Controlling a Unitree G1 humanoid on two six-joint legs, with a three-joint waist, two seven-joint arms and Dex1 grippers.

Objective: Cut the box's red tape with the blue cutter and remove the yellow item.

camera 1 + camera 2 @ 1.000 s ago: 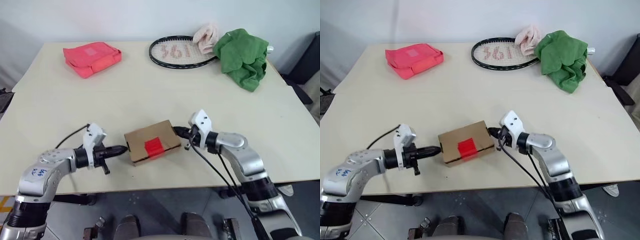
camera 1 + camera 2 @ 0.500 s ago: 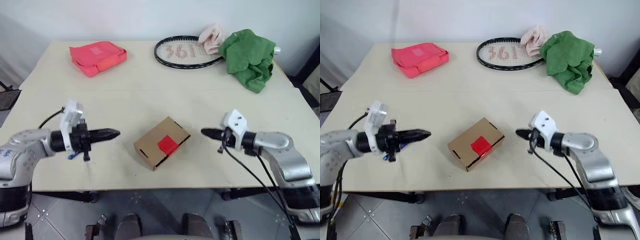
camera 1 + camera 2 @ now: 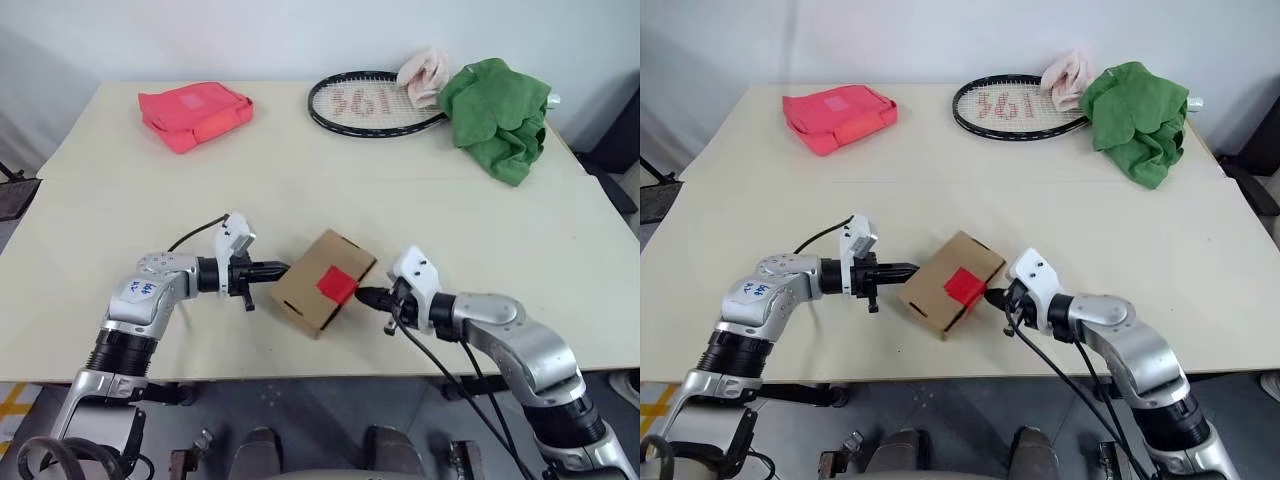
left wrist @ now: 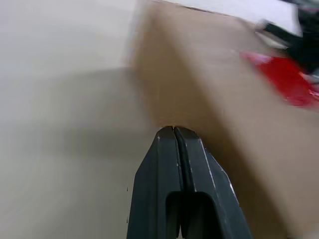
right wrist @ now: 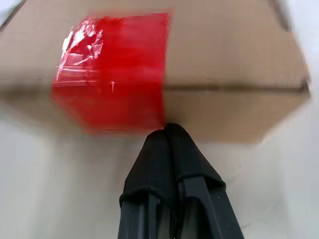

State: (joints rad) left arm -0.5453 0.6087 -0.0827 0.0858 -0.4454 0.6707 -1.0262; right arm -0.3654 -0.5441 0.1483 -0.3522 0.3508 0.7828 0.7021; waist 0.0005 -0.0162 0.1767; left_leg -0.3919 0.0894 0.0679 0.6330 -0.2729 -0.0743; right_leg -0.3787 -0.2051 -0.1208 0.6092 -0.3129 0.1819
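Near the table's [image 3: 90, 230] front edge you have the box [image 3: 310, 295], lid shut, red tape [image 3: 337, 284] across its seam, one corner turned toward you. What it holds is hidden from you. Your left gripper [image 3: 282, 268] has its fingers pressed together on nothing, tip at the box's left side. Your right gripper [image 3: 362, 295] is likewise closed and empty, tip at the box's right side just beside the tape. In the wrist views the box is blurred. At the far edge you see a pink pouch [image 3: 194, 113], a racket [image 3: 372, 103], a pink cloth [image 3: 423, 73] and a green cloth [image 3: 500, 115] that covers part of the racket's handle.
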